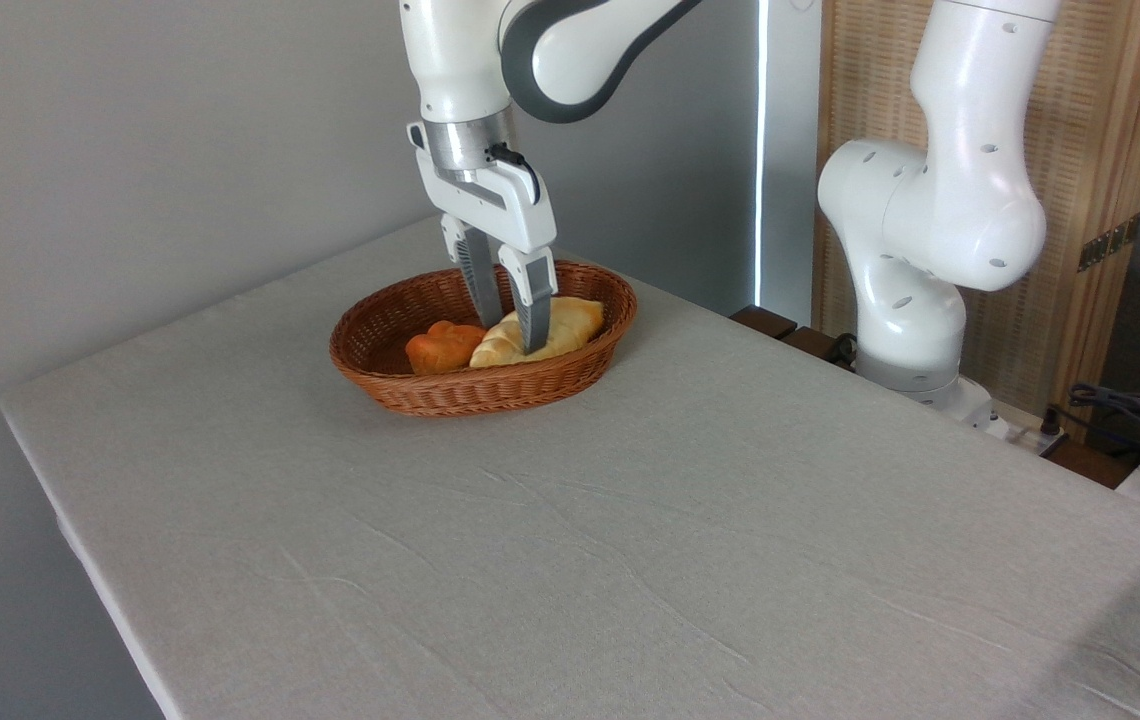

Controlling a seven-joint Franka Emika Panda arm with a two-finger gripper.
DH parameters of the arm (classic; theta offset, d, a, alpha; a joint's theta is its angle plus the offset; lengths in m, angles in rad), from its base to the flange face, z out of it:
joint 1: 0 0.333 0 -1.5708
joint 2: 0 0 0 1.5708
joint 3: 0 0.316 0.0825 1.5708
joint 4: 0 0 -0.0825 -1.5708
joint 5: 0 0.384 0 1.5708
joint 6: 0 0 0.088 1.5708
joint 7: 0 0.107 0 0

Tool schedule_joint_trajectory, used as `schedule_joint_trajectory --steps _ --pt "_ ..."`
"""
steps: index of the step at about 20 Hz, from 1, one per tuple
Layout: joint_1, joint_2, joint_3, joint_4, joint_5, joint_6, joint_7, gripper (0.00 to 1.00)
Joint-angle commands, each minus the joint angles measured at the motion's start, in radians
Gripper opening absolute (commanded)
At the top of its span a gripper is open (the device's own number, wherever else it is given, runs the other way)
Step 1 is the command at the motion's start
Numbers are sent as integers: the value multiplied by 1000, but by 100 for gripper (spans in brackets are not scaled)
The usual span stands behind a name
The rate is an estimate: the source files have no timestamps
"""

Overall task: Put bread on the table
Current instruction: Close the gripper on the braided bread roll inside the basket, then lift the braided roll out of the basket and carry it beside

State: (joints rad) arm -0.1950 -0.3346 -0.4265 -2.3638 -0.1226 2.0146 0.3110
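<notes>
While the bread (542, 331) lies inside the wicker basket (490, 385) at the table's (630, 560) eleven o'clock, the gripper (513, 330) straddles it, jaws spread; an orange bun (443, 347) sits at its nine o'clock.

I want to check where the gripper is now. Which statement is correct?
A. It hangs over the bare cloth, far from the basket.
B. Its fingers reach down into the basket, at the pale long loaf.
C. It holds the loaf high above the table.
B: the gripper has its fingers down inside the basket, either side of the bread.
</notes>
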Motion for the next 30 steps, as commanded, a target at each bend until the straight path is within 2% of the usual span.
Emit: schedule_joint_trajectory --steps 1,6,7,8,10,12,14,17,25,27,29,30 --pt "5 -21 2 -17 96 -95 25 100" --pt "6 -14 2 -17 97 -93 33 100" --pt "6 -12 2 -17 97 -90 34 96" --pt "6 -12 2 -17 97 -88 49 89" --pt "8 -12 3 -17 97 -91 127 61" --pt "8 -12 3 -17 97 -102 161 37" --pt "8 -12 3 -17 97 -111 168 21" --pt "9 -14 9 -17 97 -146 229 18" --pt "11 -18 20 -9 95 -154 237 17" --pt "9 -20 70 50 74 -174 235 12" --pt "6 -17 92 119 6 -195 238 9" --pt "6 -15 94 135 -9 -197 238 8"
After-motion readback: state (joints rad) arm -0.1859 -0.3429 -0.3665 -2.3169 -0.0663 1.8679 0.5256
